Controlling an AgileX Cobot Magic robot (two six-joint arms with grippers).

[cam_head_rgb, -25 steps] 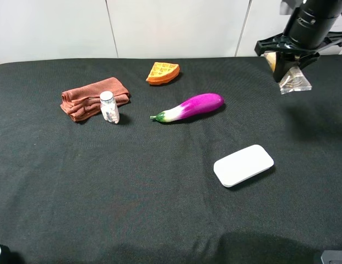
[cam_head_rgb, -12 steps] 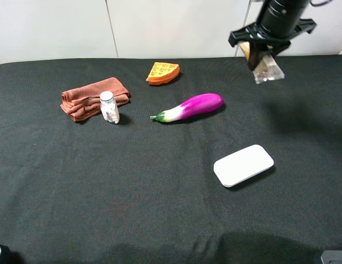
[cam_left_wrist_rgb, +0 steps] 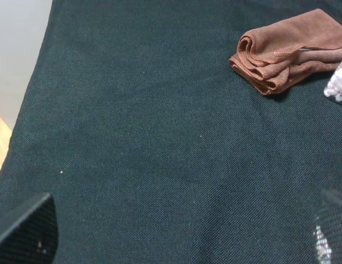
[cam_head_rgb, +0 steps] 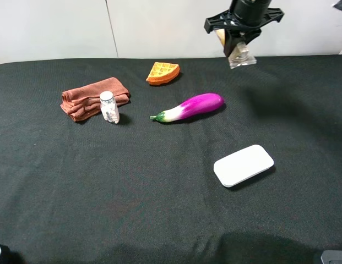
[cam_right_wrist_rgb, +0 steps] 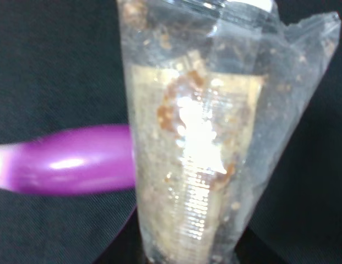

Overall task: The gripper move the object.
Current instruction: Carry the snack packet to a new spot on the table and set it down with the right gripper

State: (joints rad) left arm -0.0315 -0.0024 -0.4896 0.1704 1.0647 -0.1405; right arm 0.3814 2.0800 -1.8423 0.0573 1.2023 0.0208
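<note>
The object, a clear shiny packet [cam_head_rgb: 240,54] with tan-brown contents, hangs in the air above the far right part of the black table. My right gripper [cam_head_rgb: 239,43], a black claw on a black arm coming in from the top, is shut on its upper end. In the right wrist view the packet [cam_right_wrist_rgb: 198,143] fills the frame, with the purple eggplant [cam_right_wrist_rgb: 66,159] on the cloth below it. My left gripper [cam_left_wrist_rgb: 179,236] stands open over bare black cloth; only its two fingertips [cam_left_wrist_rgb: 25,231] show, far apart, with nothing between them.
On the table lie an orange waffle wedge [cam_head_rgb: 163,72], a purple eggplant [cam_head_rgb: 190,107], a white rounded case [cam_head_rgb: 243,165], a folded brown cloth [cam_head_rgb: 88,96] and a small white bottle [cam_head_rgb: 109,107]. The left wrist view catches the cloth [cam_left_wrist_rgb: 286,55] and the bottle [cam_left_wrist_rgb: 338,82].
My right gripper has carried the packet leftward along the far side of the table, from near the right edge to a place still right of the eggplant. Nothing on the table has moved.
</note>
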